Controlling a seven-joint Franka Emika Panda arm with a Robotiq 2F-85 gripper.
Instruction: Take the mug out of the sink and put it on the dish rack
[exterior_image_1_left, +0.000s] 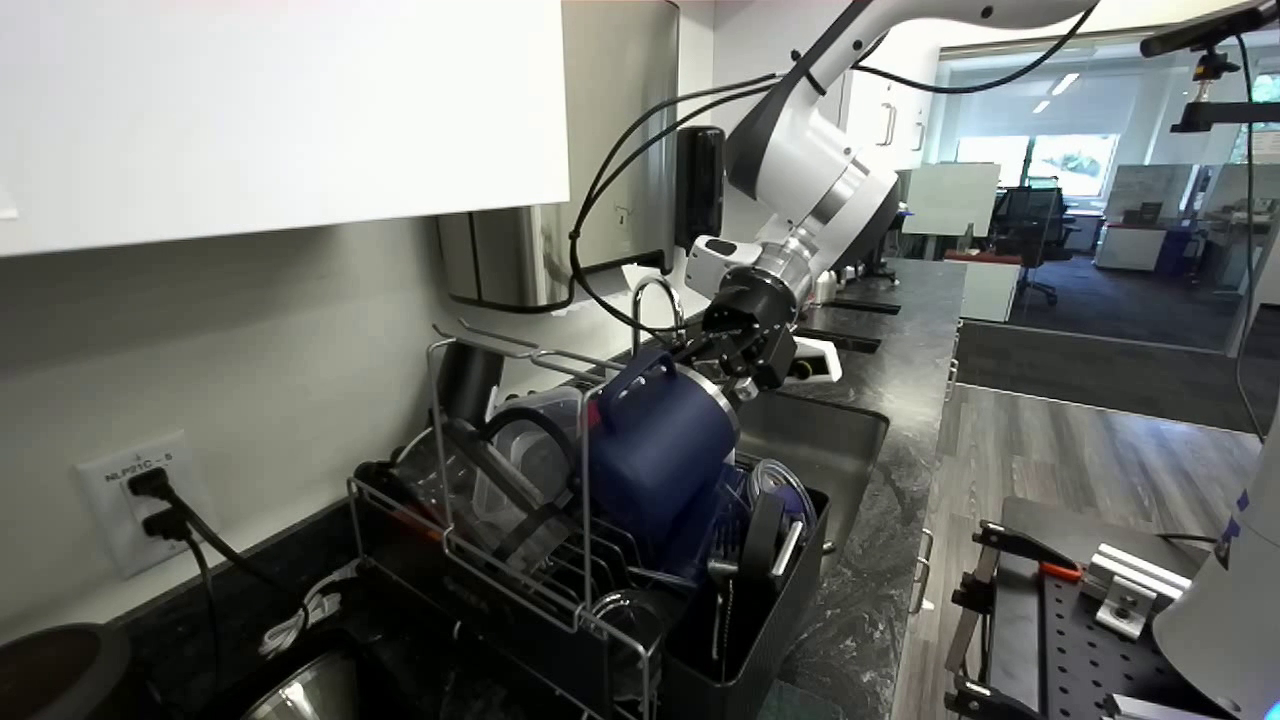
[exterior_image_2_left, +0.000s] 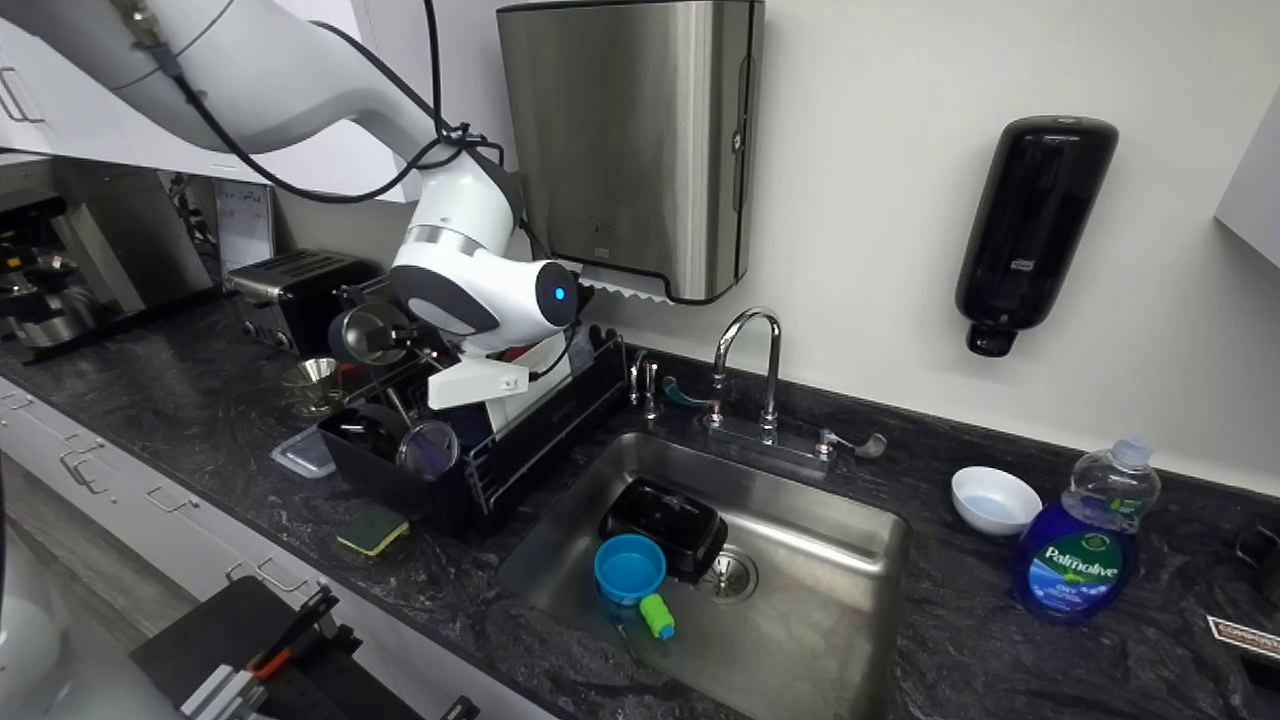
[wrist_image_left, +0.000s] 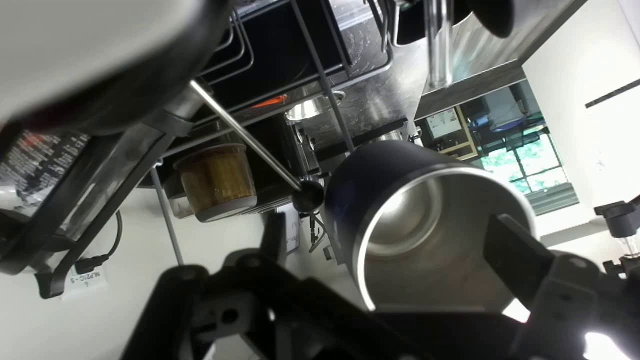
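Though visible, mug (wrist_image_left: 432, 235) partly behind fingers (wrist_image_left: 516, 252)

In an exterior view the arm (exterior_image_2_left: 455, 205) seemingly hides part of the mug (exterior_image_1_left: 655, 450).

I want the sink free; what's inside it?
The sink holds a black dish, a blue cup and a green item, with the drain beside the dish. Its floor is mostly bare.

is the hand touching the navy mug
Cannot tell: in the wrist view, one finger of the hand overlaps the navy mug, neither contact nor gap plain.
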